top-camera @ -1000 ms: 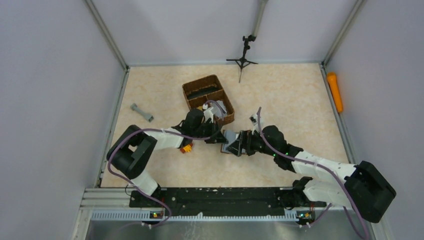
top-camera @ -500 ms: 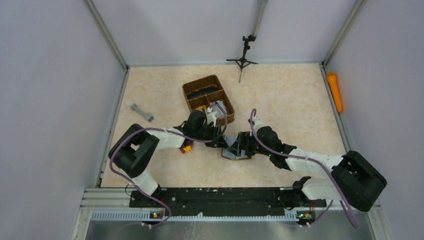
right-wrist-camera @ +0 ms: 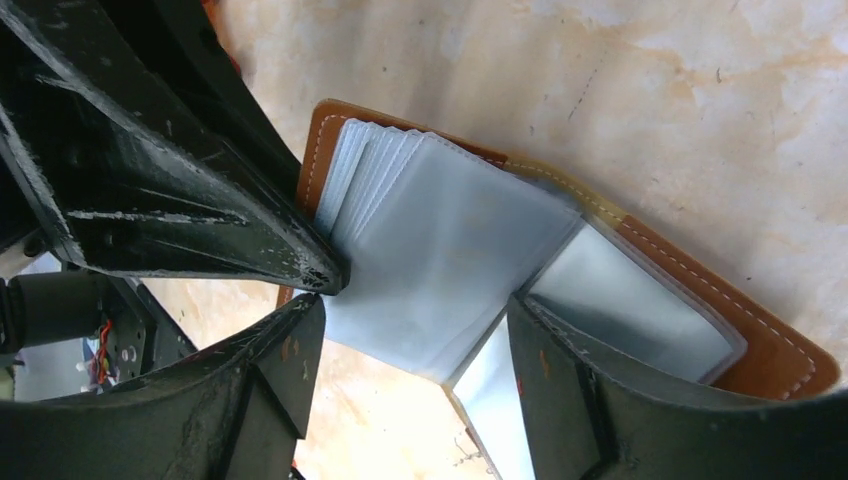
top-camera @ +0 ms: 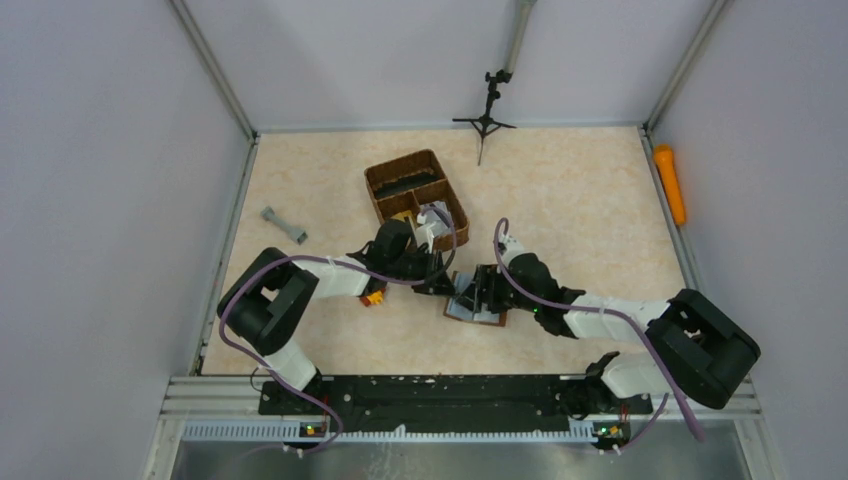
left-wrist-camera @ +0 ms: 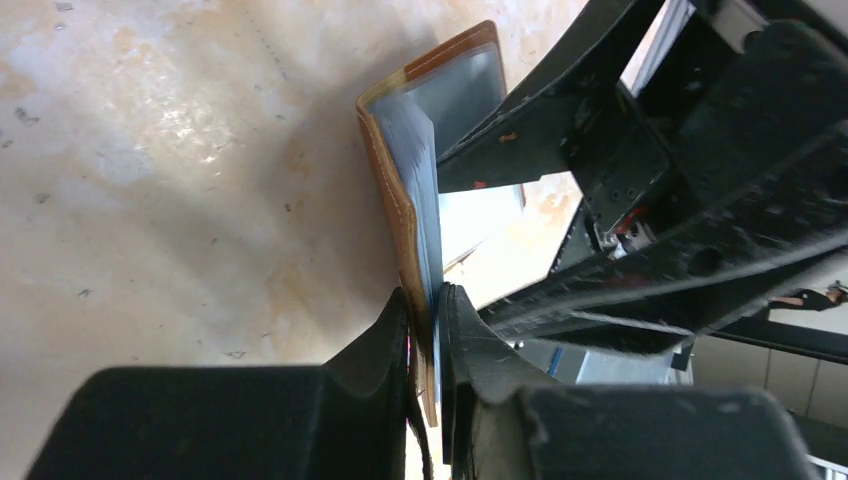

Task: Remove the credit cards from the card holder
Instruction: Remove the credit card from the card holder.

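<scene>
Card holder [top-camera: 478, 314] lies open on the table [top-camera: 580, 210] between the two arms, near the woven basket [top-camera: 405, 190]. Left tool [left-wrist-camera: 430, 330] is pressed together, pinching one cover edge. Right tool [right-wrist-camera: 415, 310] is spread, straddling the fanned clear plastic sleeves [right-wrist-camera: 440, 250]. Step looks like holder open and anchored, no card out yet. Next: right tool closes on one card edge and pulls away from the spine; risk of grabbing several at once.

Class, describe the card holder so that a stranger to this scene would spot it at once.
On the beige table, find the brown woven basket; the card holder sits open just nearer the robot, one cover pinched by the left gripper. Unlike the basket, it is flat, smooth brown leather with greyish card sleeves fanned inside.
</scene>
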